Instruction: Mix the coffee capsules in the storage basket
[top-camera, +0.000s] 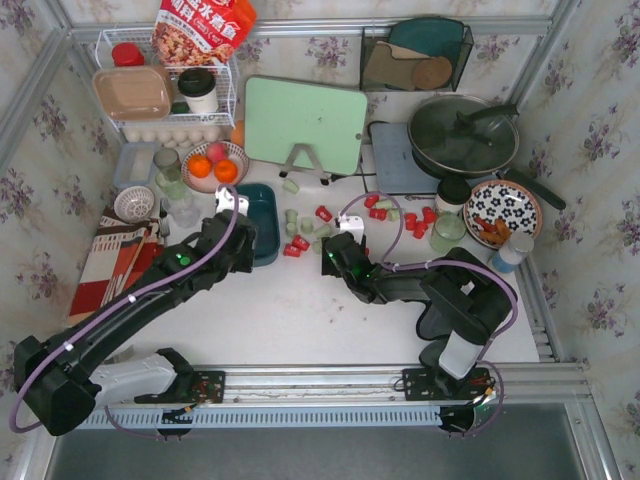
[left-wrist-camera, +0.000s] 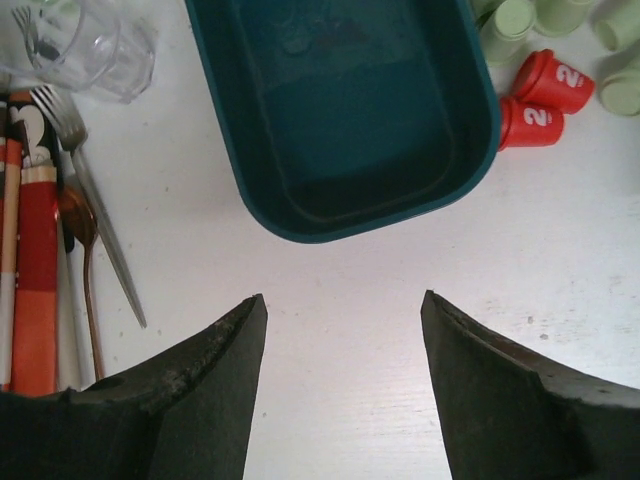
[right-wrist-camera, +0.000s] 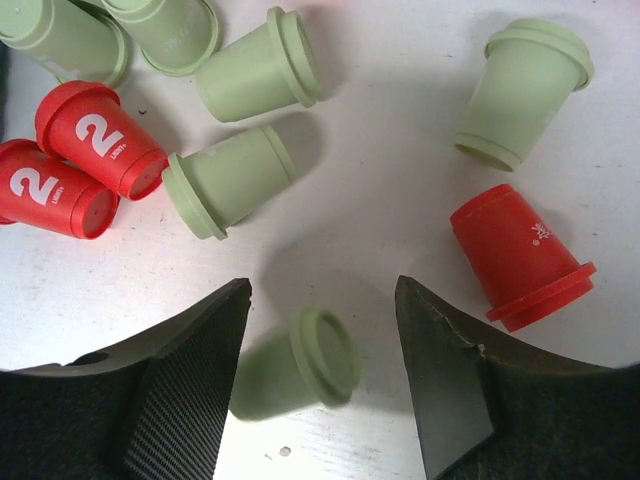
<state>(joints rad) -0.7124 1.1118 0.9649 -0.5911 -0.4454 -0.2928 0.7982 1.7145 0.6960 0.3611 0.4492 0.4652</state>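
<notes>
Left gripper (left-wrist-camera: 343, 300) is gaping, holding nothing, before the storage basket (left-wrist-camera: 340, 228), whose far end is cut off. Right gripper (right-wrist-camera: 322, 288) is standing open around a pale green capsule (right-wrist-camera: 310, 370); other coffee capsules (top-camera: 297, 245) are lying scattered outside the basket.

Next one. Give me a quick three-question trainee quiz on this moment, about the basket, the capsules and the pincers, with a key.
1. True or false: the storage basket already holds coffee capsules.
2. What lies between the fingers of the right pincer? A) a red capsule B) a pale green capsule C) nothing
3. Fill in: the left pincer stands open and empty, pointing at the near end of the ____.
Key: 1 false, it is empty and the capsules lie on the table beside it. 2 B, it lies on its side. 3 storage basket.
</notes>
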